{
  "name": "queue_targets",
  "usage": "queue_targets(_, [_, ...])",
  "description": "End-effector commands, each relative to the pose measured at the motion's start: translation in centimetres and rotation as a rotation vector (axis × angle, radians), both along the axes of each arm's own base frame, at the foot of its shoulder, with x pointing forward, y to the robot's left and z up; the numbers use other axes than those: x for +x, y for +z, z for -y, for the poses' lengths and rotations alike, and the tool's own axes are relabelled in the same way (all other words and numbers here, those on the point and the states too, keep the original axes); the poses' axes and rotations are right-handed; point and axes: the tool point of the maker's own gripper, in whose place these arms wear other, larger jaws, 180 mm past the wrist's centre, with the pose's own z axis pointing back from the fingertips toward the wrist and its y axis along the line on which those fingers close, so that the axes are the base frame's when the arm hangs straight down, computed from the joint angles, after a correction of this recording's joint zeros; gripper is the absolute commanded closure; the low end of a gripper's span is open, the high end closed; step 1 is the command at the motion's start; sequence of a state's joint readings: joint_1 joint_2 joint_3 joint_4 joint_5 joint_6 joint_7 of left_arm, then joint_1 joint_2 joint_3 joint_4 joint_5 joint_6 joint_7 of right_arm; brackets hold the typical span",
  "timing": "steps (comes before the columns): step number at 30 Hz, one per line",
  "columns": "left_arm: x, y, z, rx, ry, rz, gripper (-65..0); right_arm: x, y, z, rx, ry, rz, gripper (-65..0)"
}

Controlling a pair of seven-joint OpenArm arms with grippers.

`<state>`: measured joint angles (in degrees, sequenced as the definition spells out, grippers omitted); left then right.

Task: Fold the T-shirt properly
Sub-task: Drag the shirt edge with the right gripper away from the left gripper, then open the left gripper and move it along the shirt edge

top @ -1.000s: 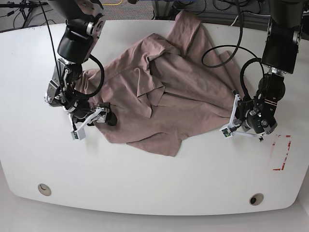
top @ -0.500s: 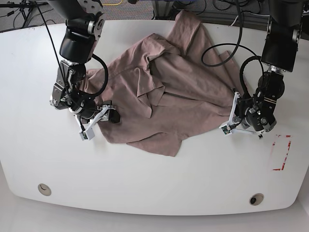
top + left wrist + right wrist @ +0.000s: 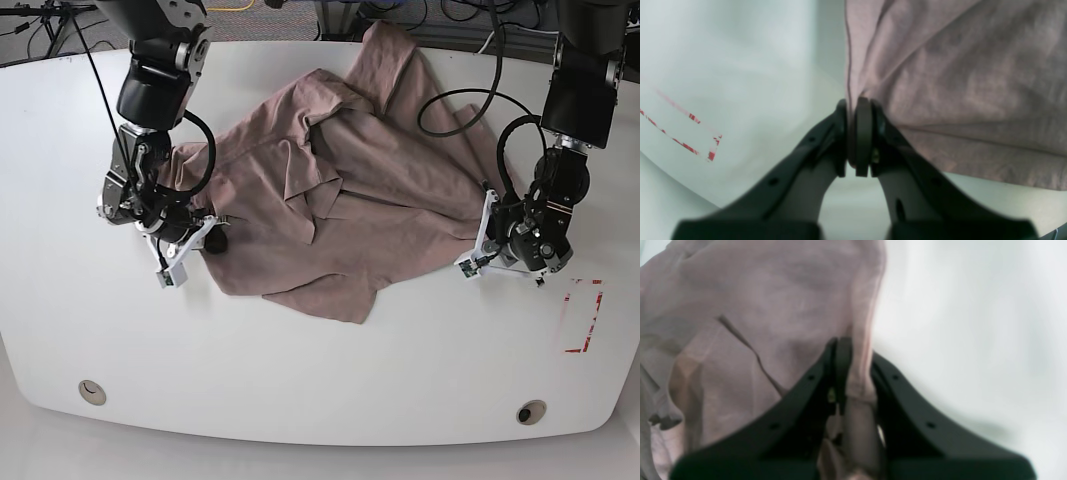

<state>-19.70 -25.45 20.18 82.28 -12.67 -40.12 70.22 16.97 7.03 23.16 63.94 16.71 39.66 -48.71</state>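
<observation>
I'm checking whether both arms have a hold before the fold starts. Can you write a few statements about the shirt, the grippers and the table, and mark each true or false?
1. The left gripper is shut on an edge of the T-shirt. True.
2. The right gripper stands open above bare table. False: its jaws are closed with shirt fabric pinched between them.
3. The T-shirt lies neatly folded in a rectangle. False: it is spread out, wrinkled and bunched in the middle.
4. Red tape marks are on the white table near the left arm. True.
5. The two arms hold the shirt at the same spot. False: they grip opposite sides of it.
</observation>
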Motion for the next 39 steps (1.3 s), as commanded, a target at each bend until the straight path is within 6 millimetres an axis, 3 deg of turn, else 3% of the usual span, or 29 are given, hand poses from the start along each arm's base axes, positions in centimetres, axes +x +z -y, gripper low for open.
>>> queue_targets(1, [1.3,1.5,-0.5,0.0,0.01,0.047,-2.6,1.5,1.9,1.0,-0.008,-0.01,0.064,-3.0])
queue_targets(6, [1.9,2.1,-0.5,-0.042,0.055,0.074,-10.4,1.3,1.8,1.7,-0.021,-0.015,0.06,-2.9])
queue_targets(17, [3.4,4.6,-3.1,-0.131,0.21,0.164,-38.8,1.2,1.8,3.0,-0.046,-0.022,0.057,-2.9])
queue_targets(23, [3.5,5.9,-5.6,-0.188,0.35,0.2,-39.4,1.2,1.9,3.3,-0.051,-0.024,0.058,-2.9])
queue_targets(29, [1.3,5.7,-7.6,-0.313,0.496,0.151,-39.4,1.2,1.9,3.4,-0.053,-0.025,0.058,-2.9])
queue_targets(33, [-0.7,4.9,-7.3,-0.411,0.526,0.134,-39.3,1.2,1.9,3.3,-0.051,-0.024,0.058,-2.9])
queue_targets(39, [-5.0,3.6,-5.0,-0.494,0.48,0.095,-39.3,1.1,1.8,3.2,-0.049,-0.023,0.057,-2.9])
